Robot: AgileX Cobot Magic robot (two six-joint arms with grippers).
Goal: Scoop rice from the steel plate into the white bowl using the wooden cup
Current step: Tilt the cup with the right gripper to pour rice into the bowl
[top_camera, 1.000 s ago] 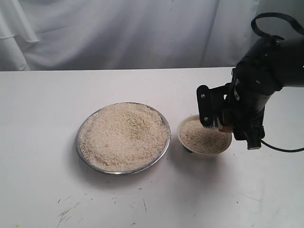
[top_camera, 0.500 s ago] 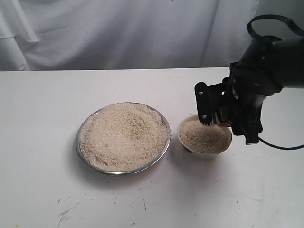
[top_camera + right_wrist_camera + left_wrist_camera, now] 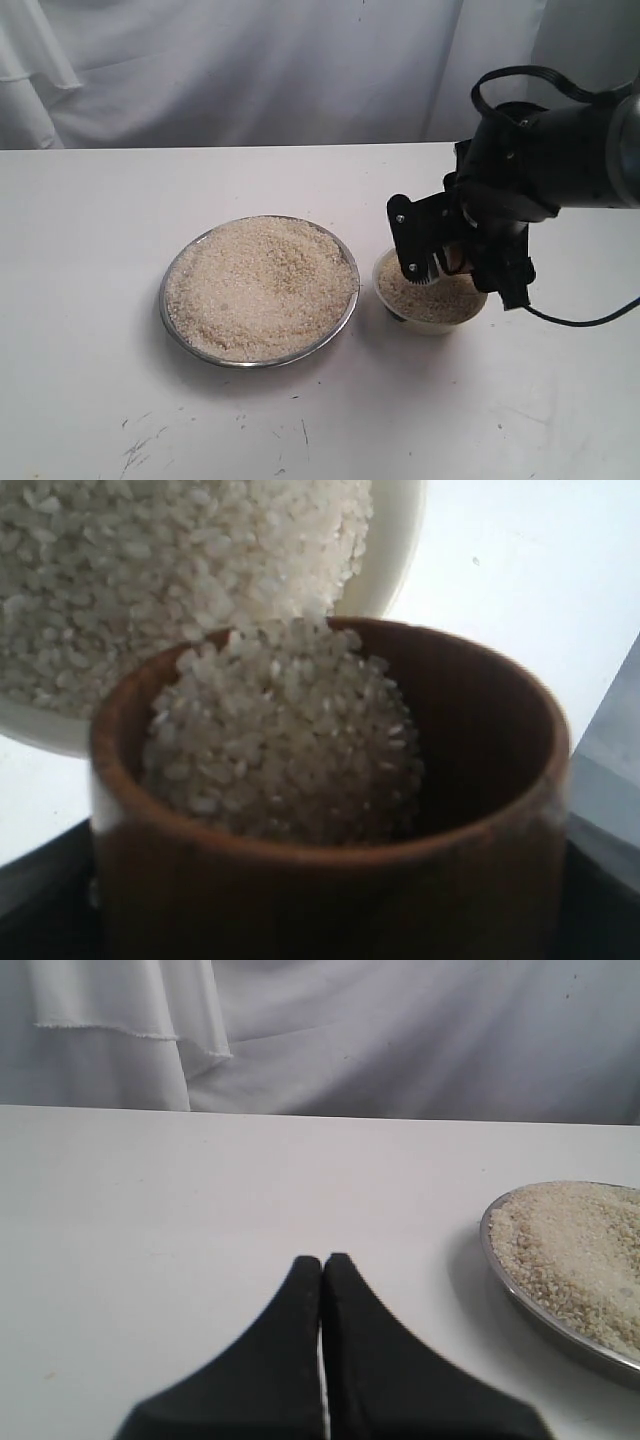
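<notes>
The wide steel plate [image 3: 166,300] holds a heap of rice [image 3: 260,285] in the middle of the table. To its right stands the white bowl [image 3: 432,320], nearly full of rice [image 3: 440,298]. My right gripper [image 3: 445,258] hangs over the bowl's far side, shut on the wooden cup [image 3: 330,900]. The cup is tipped toward the bowl [image 3: 400,550]. Rice [image 3: 285,745] is piled at the cup's lip and meets the rice in the bowl. My left gripper [image 3: 323,1260] is shut and empty, held well above the table and pointing nearly level.
A white cloth backdrop [image 3: 250,70] hangs behind the table. A black cable [image 3: 590,320] trails from the right arm across the table at the right. Small dark scuffs [image 3: 140,445] mark the table's front.
The right arm has shifted left and turned over the bowl, tipping the cup further. The plate, the bowl and the left gripper have not moved.
</notes>
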